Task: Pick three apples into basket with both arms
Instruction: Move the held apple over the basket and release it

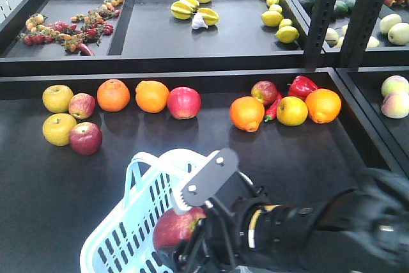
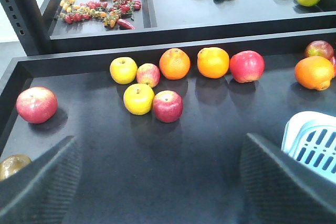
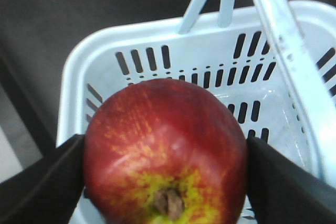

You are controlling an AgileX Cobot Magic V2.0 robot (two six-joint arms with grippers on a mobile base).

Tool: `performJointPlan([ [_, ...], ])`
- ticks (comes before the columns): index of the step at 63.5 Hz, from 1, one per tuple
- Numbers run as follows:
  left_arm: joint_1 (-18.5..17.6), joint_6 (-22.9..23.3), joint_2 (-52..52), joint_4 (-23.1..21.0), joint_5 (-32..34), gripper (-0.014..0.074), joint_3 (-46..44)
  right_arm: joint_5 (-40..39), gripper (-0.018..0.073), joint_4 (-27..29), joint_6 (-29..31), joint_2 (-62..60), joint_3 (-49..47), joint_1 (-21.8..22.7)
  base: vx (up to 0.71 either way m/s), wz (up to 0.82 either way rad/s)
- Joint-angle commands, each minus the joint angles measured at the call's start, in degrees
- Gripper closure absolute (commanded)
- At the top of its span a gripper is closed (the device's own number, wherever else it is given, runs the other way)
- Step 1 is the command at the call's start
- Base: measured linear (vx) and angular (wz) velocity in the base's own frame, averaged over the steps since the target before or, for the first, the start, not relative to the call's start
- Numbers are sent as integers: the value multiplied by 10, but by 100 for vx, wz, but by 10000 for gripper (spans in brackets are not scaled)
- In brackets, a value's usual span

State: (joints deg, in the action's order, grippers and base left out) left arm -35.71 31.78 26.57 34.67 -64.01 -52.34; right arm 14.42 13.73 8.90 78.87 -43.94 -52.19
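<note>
right wrist view shows what the others barely do: right gripper (image 3: 165, 153) clamped on a dark red apple (image 3: 165, 153), one black pad pressed to each side, stem end with yellow-green patch facing the camera. the apple hangs over the open basket (image 3: 105, 56), slotted walls and pale floor visible behind it, one hoop handle (image 3: 273, 35) crossing at upper right. basket floor, as far as visible, looks bare, though the apple hides much of it.

front view gives the wider scene: right arm (image 1: 307, 228) reaches in from lower right, its bulk and a grey bracket covering the right part of the basket; only the held apple's red side shows over the basket's inside. on the black tray two more dull red apples sit at left, one (image 1: 82, 105) beside a yellow apple (image 1: 57, 98), one (image 1: 85, 138) touching another yellow apple (image 1: 59, 128). oranges (image 1: 114, 95) and a brighter pink-red apple (image 1: 184, 102) line up next to them; a further group with a red pepper (image 1: 301, 85) lies to the right.

left wrist view: left gripper (image 2: 157, 182) with its fingers (image 2: 39, 182) wide apart, nothing between them, above bare tray, the fruit cluster ahead. only this view shows an extra red apple (image 2: 37, 104) alone at far left, plus a brownish fruit (image 2: 13, 165) at the edge, probably half hidden.
</note>
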Motion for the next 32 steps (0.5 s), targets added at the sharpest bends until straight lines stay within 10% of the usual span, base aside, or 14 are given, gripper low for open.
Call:
performJointPlan([
  [1,-3,3,6,18,29,11,-13,-57,89,4,7,17,-21,-1,0,0],
  [16,-3,3,6,18,29,11,-13,-58,-130,4,7,39,-27,-1,0,0],
  [32,-3,3,6,18,29,11,-13,-42,-143,4,4,32,-27,-1,0,0],
])
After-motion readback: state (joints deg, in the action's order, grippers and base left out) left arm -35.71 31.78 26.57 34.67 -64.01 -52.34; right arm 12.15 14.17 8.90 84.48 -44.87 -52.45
